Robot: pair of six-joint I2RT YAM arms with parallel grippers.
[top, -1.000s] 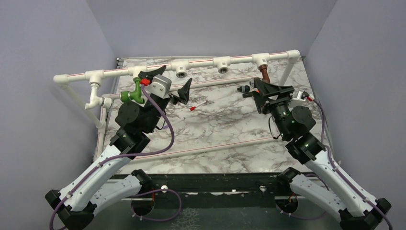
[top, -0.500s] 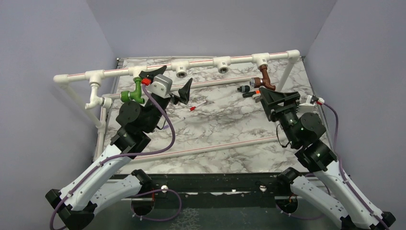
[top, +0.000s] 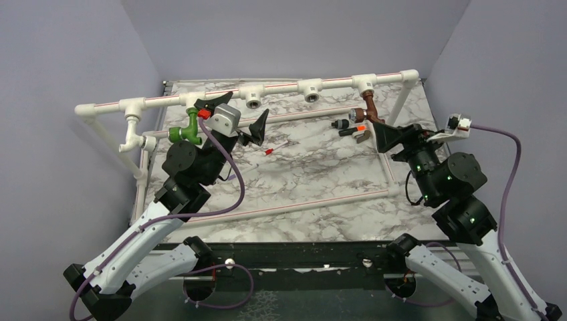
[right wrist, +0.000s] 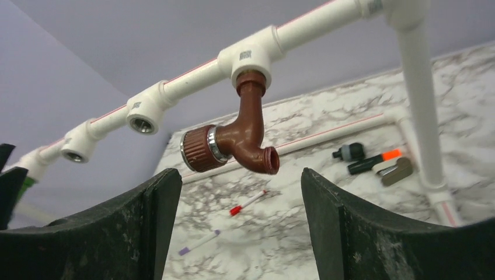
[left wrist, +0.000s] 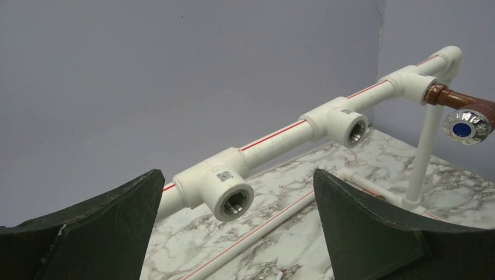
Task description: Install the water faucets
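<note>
The copper-coloured water faucet (top: 370, 111) hangs from the right T-fitting (top: 364, 83) of the white pipe frame, its stem in the socket and its spout (right wrist: 265, 158) facing me. My right gripper (top: 400, 136) is open just in front of and below it, touching nothing. In the right wrist view the copper faucet (right wrist: 236, 137) sits above the gap of the right gripper (right wrist: 239, 184). The green faucet (top: 185, 132) hangs from a left fitting. Beside it my left gripper (top: 238, 115) stands wide open and empty. The left gripper (left wrist: 236, 181) faces an empty threaded T-fitting (left wrist: 230, 195).
Two middle T-fittings (top: 252, 97) (top: 311, 91) have open sockets. On the marble table lie a black piece with an orange tip (right wrist: 373, 162), a black-grey connector (right wrist: 349, 153), a small metal handle (right wrist: 396, 171), a red-tipped stick (top: 271, 152) and a purple-tipped stick (right wrist: 198, 242). Grey walls enclose the sides and back.
My right gripper has stayed open and moved a little to the right. The faucet stays in its fitting. The left arm has not moved.
</note>
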